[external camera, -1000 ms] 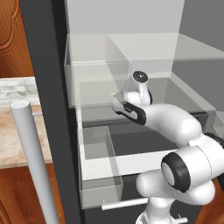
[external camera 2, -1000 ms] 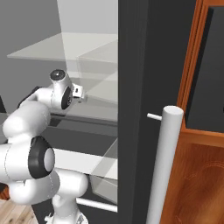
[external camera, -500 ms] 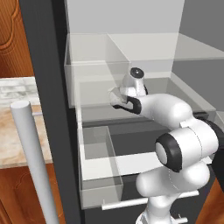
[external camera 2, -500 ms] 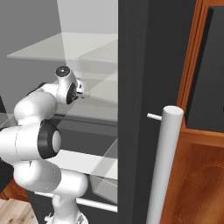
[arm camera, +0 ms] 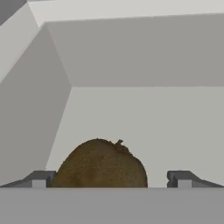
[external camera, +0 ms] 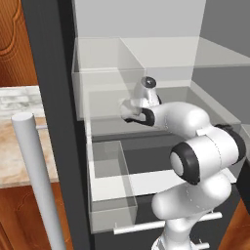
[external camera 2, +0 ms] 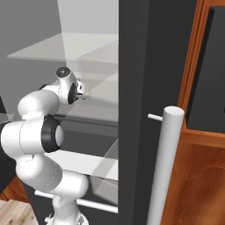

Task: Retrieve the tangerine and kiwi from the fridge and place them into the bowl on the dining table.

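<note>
Since a second ago the arm has risen, stretched forward and pushed its hand further into the fridge [external camera: 53, 97], so the wrist now sits closer to the left wall of the pale interior, over the shelf behind the clear bins [external camera: 105, 166]. Base and cameras look like they're in the same spot. The gripper [arm camera: 111, 178] has its jaws spread wide, nothing pinched between them. In the hand view the kiwi [arm camera: 100, 164] is right there, a brown fuzzy ball with a little stem nub on top, sitting on the pale fridge floor between the two finger tips [arm camera: 40, 178], closer to the left tip than the right one. Whether a tip actually touches it is hard to say. From the right base view the gripper [external camera 2: 81, 93] pokes in under the glass shelf [external camera 2: 66, 48], with the fridge's long pale bar handle [external camera 2: 165, 167] up front.
</note>
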